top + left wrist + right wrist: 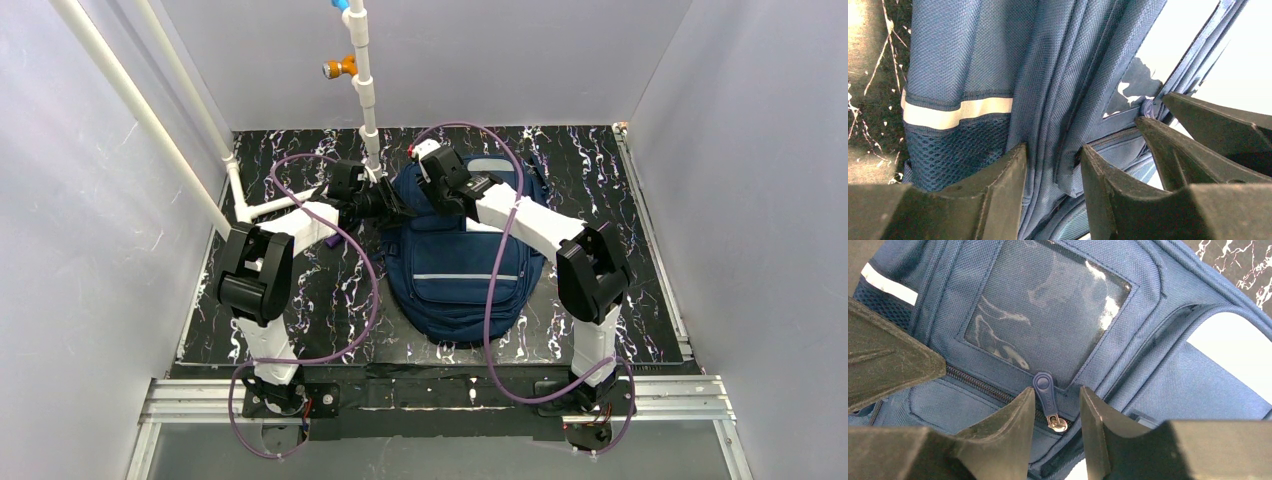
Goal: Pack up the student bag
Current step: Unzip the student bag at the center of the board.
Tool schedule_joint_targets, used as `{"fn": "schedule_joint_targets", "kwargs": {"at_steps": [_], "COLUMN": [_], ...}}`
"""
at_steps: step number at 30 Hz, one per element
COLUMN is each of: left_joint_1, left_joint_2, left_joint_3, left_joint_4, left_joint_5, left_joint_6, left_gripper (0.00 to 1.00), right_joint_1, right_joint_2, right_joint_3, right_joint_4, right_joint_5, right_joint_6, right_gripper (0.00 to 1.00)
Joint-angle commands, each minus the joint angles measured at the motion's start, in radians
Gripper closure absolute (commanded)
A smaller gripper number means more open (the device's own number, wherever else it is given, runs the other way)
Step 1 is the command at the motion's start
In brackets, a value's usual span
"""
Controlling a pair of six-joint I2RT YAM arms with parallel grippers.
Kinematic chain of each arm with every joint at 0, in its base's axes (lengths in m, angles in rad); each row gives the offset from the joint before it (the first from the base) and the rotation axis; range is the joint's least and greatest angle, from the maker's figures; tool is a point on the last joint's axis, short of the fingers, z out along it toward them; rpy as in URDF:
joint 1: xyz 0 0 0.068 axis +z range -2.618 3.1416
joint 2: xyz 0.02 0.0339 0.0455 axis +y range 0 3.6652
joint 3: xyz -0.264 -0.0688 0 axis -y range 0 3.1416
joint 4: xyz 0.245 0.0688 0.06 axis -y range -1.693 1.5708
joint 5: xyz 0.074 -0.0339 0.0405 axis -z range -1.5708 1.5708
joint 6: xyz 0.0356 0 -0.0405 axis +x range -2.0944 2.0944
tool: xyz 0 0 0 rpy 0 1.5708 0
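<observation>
The student bag (460, 270), navy blue with a reflective strip, lies flat in the middle of the table, its top toward the back. My left gripper (403, 213) is at the bag's top left edge. In the left wrist view its jaws (1053, 147) close on a bunched fold of the bag's side fabric (1048, 100). My right gripper (428, 200) hovers over the bag's top. In the right wrist view it (1057, 390) is open, its jaws on either side of a blue zipper pull (1043, 385), without touching it, just below the clear pocket window (1048, 315).
A white pipe stand with an orange fitting (345, 68) rises at the back, close to both wrists. Another white pipe (270, 205) lies at the left. Purple cables loop over the arms. Grey walls enclose the black marbled table (620, 200).
</observation>
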Motion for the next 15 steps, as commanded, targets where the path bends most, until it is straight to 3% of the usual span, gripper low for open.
{"fn": "schedule_joint_targets", "kwargs": {"at_steps": [1, 8, 11, 15], "left_joint_1": [-0.009, -0.010, -0.011, -0.012], "left_joint_2": [0.010, 0.033, 0.046, 0.058], "left_joint_3": [0.034, 0.041, 0.049, 0.057], "left_joint_4": [0.023, 0.051, 0.052, 0.059], "left_joint_5": [0.011, 0.054, 0.062, 0.076], "left_joint_6": [-0.011, -0.044, -0.047, -0.056], "left_gripper": [0.61, 0.79, 0.86, 0.95], "right_joint_1": [0.011, 0.037, 0.039, 0.039], "right_joint_2": [-0.012, 0.005, 0.009, -0.009], "right_joint_3": [-0.028, -0.036, -0.035, -0.030], "right_joint_4": [0.048, 0.105, 0.133, 0.176], "right_joint_5": [0.010, 0.033, 0.044, 0.014], "right_joint_6": [-0.005, -0.029, -0.028, 0.046], "right_gripper": [0.56, 0.79, 0.99, 0.99]}}
